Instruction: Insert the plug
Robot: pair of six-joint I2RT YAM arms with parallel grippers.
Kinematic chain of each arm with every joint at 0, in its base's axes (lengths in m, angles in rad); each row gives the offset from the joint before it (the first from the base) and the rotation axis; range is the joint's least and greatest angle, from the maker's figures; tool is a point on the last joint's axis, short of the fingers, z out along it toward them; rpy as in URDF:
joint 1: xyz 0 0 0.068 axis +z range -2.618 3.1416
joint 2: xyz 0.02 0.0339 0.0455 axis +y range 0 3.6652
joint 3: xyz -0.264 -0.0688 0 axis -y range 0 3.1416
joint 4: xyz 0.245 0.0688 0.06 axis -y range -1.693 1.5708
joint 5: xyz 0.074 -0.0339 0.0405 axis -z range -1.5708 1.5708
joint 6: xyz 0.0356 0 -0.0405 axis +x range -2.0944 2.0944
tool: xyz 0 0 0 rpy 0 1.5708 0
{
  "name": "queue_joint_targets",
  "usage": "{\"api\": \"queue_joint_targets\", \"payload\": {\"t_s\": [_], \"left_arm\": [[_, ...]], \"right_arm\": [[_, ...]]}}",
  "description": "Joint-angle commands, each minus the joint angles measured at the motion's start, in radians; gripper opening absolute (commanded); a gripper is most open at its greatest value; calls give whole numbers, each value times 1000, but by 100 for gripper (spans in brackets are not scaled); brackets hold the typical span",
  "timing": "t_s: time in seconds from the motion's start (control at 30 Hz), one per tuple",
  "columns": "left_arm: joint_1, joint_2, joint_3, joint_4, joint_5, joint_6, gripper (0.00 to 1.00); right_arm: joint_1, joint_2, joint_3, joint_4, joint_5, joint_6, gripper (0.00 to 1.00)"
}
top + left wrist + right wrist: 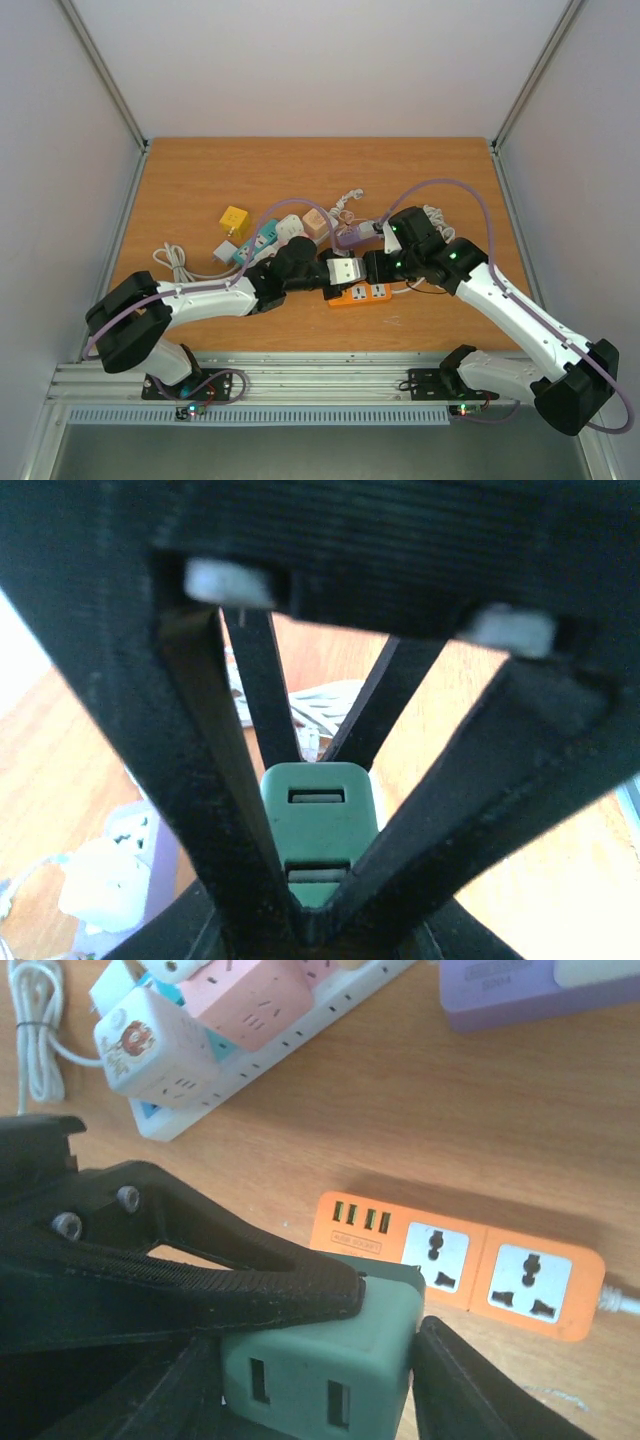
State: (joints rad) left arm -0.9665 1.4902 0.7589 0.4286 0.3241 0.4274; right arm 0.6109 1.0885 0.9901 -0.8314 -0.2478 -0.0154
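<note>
My right pincer [385,1335] and left pincer [318,880] both clamp the grey-green plastic cube plug [310,1370], just above the orange plastic power strip [480,1260] on the bench's [200,180] near half, and since it looks light, rigid and slick, flat opposite faces seem the best hold.

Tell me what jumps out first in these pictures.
Both arms meet at mid-table, left pincer and right pincer each shut on one green adapter block. Right beside it lies an orange power strip, sockets empty. Behind, a white strip carries pastel cube adapters.
</note>
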Motion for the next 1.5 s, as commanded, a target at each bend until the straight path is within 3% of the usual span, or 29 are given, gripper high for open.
{"api": "queue_joint_targets", "payload": {"t_s": [0.0,0.1,0.23,0.37,0.47,0.67,0.73,0.8,0.97,1.13,1.47], "left_arm": [[-3,5,58,45,-21,-30,18],[-3,5,63,30,-39,-47,21],[-3,7,65,19,-70,-68,33],[-1,2,66,-3,-112,-117,66],[5,-8,75,-57,-118,-157,74],[14,-62,18,-24,-189,-303,81],[20,-89,10,-29,-278,-389,93],[30,-122,5,-53,-319,-479,98],[49,-225,-7,-153,-391,-576,99],[97,-331,-18,-260,-501,-677,99],[171,-367,-24,-313,-464,-767,100]], "right_arm": [[7,28,14,-47,72,14,45],[7,23,20,-46,94,60,34],[7,6,38,-46,127,74,30],[7,6,64,-50,175,67,29],[-8,23,91,-60,204,-3,33],[-164,126,149,-63,142,-124,34],[-238,173,171,-40,77,-151,33],[-295,225,202,-28,30,-185,33],[-349,348,275,-36,17,-226,32],[-346,382,241,14,-10,-221,33],[-369,584,366,33,0,-386,33]]}}
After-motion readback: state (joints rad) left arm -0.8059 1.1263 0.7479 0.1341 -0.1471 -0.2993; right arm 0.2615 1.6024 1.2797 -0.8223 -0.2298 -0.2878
